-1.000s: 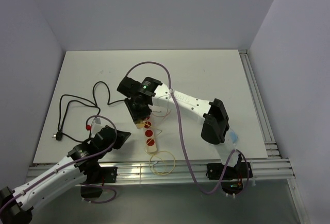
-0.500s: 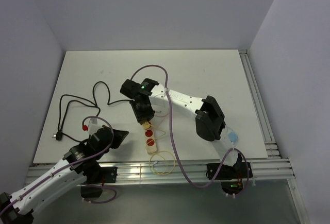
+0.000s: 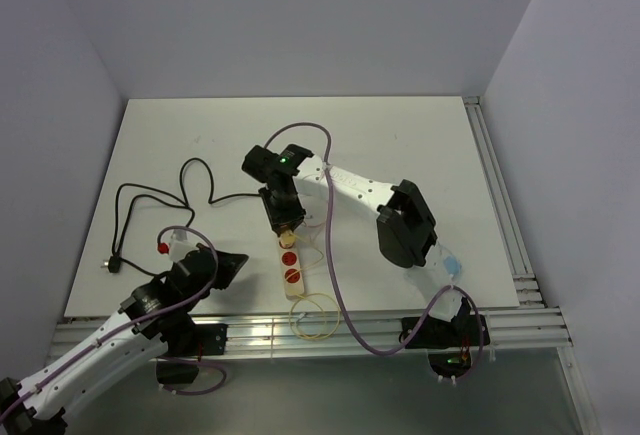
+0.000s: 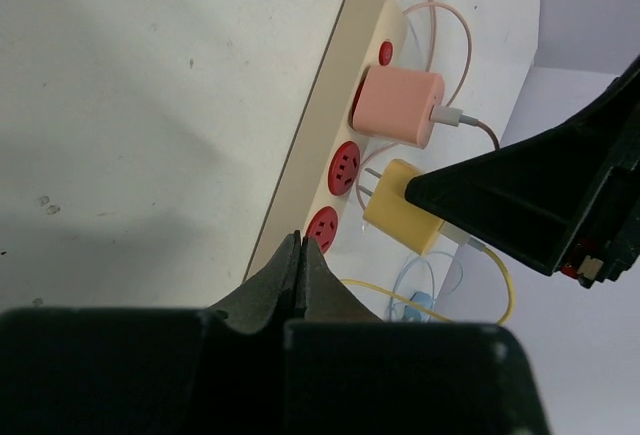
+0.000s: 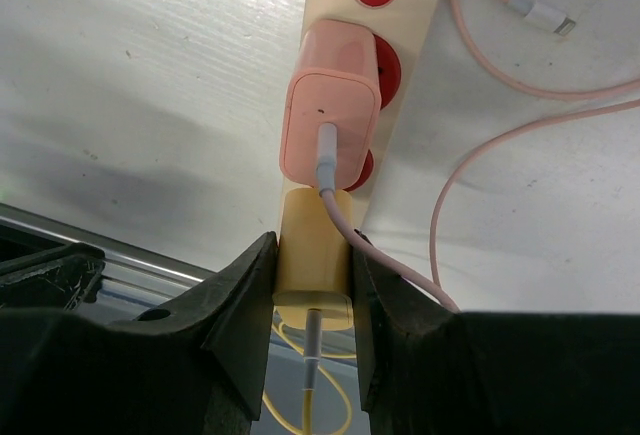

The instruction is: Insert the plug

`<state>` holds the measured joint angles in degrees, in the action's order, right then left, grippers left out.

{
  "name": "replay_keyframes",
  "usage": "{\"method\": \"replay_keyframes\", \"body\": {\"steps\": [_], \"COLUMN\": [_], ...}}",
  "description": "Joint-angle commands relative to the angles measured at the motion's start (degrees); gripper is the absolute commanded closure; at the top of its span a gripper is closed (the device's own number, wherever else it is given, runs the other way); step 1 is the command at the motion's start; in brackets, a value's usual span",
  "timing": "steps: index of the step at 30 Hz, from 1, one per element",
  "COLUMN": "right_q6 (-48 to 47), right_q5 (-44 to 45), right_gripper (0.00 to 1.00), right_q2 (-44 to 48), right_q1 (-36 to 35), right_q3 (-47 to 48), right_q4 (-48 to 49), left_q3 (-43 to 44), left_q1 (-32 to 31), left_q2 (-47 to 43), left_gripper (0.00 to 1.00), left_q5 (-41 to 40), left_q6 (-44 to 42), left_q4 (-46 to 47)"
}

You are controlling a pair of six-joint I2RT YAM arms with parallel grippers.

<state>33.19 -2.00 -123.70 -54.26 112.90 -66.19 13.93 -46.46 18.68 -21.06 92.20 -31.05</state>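
1. The right gripper (image 5: 312, 253) is clamped on the yellow plug (image 4: 400, 220), one finger on each flat side, with the plug's cable trailing out behind between them
2. The plug is not seated. In the left wrist view its prongs (image 4: 367, 183) show bare, aimed at the second red socket (image 4: 344, 167) of the power strip (image 4: 330, 120), close to it but apart, and the body looks tilted against the strip's face
3. Step in hand, as judged: final alignment before insertion. The next move calls for squaring the prongs to the slots, then a straight push. The strip lies loose on the table (image 3: 400, 135) and may slide under that push
4. The pink charger (image 4: 398, 105) fills the neighbouring socket, just beside the yellow plug, so clearance on that side is tight. The fingers flank the plug across the strip's width and do not face the charger
5. The left gripper (image 4: 300, 255) has its jaws together, holds nothing, and hangs low by the strip's near end, next to the third socket (image 4: 322, 228). It is placed to brace the strip if needed
6. A loose pink cable (image 5: 470, 225) and a yellow cable (image 4: 500, 295) lie beside the strip. The near rail (image 3: 350, 330) sits close to the strip's end, and there is open room toward the far side
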Motion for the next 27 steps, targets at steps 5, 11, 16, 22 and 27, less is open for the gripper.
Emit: {"method": "replay_keyframes", "body": {"steps": [5, 11, 16, 22, 27], "right_q6": [0.56, 1.79, 3.37, 4.42, 5.22], "right_q5": [-0.81, -1.51, -2.04, -2.93, 1.38], "right_gripper": [1.00, 1.00, 1.00, 1.00, 1.00], "right_q2": [-2.25, -3.30, -3.65, -3.48, -4.27], "right_q1": [0.73, 1.00, 1.09, 1.17, 1.35], "right_q3": [1.88, 2.50, 2.41, -0.05, 0.83], "right_q4": [0.27, 1.06, 2.29, 4.05, 3.26], "left_q3": [3.20, 3.29, 3.38, 3.91, 3.47], "left_q1": [-0.13, -0.13, -0.21, -0.13, -0.13], "left_q2": [-2.24, -3.21, -3.74, -4.26, -5.14], "left_gripper": [1.00, 1.00, 1.00, 1.00, 1.00], "left_q5": [-2.93, -2.76, -2.50, -2.85, -2.50], "left_q6": [-1.59, -1.32, -1.41, -1.41, -1.32], "left_q4": [-1.91, -2.18, -2.26, -3.23, -2.70]}}
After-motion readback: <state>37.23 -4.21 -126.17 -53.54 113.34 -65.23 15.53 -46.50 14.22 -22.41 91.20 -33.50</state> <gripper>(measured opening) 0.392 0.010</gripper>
